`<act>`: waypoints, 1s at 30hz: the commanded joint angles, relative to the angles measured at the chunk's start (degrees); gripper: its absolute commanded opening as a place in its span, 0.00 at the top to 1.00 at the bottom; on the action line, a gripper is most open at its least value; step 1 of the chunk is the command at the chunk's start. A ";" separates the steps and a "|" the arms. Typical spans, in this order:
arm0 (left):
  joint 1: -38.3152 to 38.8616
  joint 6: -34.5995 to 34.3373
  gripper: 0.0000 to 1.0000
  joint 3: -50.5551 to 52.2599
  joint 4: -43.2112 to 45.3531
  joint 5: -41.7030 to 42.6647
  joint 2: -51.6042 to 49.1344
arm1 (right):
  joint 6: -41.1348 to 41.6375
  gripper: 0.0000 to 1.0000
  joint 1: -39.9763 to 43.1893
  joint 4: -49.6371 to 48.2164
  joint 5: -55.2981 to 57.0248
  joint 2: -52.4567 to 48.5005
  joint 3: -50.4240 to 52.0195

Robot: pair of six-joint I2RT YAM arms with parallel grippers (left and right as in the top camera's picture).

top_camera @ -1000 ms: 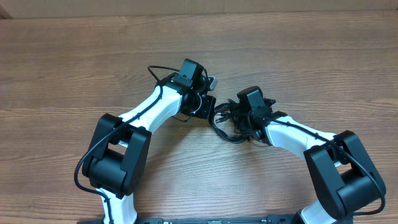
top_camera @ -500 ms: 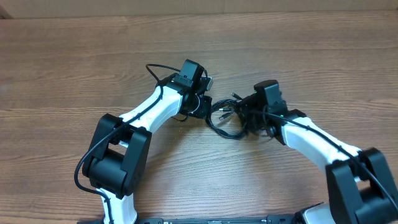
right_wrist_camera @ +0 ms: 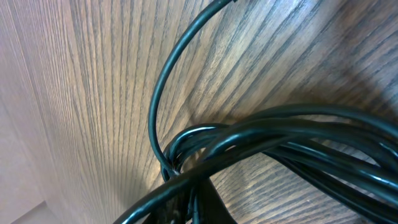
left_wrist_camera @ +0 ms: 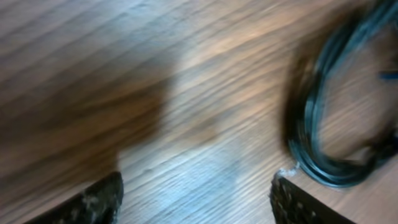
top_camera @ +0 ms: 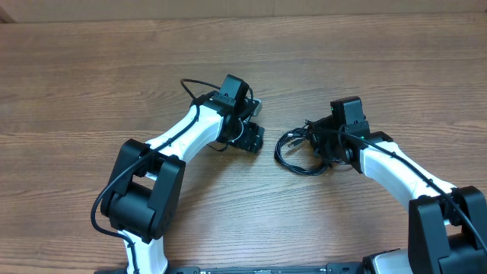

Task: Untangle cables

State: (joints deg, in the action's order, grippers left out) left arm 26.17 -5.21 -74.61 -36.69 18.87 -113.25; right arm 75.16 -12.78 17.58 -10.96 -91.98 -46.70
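Observation:
The cables (top_camera: 280,154) lie as a black looped bundle on the wooden table (top_camera: 114,68) between my two arms. My right gripper (top_camera: 316,144) is shut on the bundle's right side. In the right wrist view the cords (right_wrist_camera: 298,134) cross the lower part of the frame and run down between the fingers (right_wrist_camera: 208,202). My left gripper (top_camera: 257,122) stands open just left of the bundle, apart from it. The left wrist view is blurred. Its two fingertips (left_wrist_camera: 93,202) are wide apart over bare wood, with the cable loop (left_wrist_camera: 311,124) ahead to the right.
Thicker black wires run along both white arms, one arching behind the left wrist (top_camera: 194,85). The table's far edge (top_camera: 243,17) runs along the top of the overhead view.
My left gripper has opened and let go of the cables. My right gripper has carried the bundle to the right, away from the left gripper.

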 commanded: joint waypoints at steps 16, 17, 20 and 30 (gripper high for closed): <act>6.56 -17.64 0.41 5.55 9.62 4.70 0.37 | 5.64 0.97 0.22 -4.02 -4.61 1.01 0.15; 6.97 -19.89 0.45 5.86 9.92 1.60 0.28 | 5.64 0.96 0.22 -4.00 -4.63 1.01 0.15; 7.61 -23.32 0.56 5.95 10.16 -3.61 -0.07 | 5.64 0.96 0.22 -3.98 -5.31 1.01 0.15; 6.27 -18.16 0.96 5.88 9.40 -8.76 -0.87 | 6.91 0.96 2.86 -3.74 -7.82 1.01 0.15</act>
State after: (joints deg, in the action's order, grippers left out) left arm 33.87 -26.76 -69.41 -25.58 16.14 -113.25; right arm 81.49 -11.99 14.13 -17.93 -91.98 -46.70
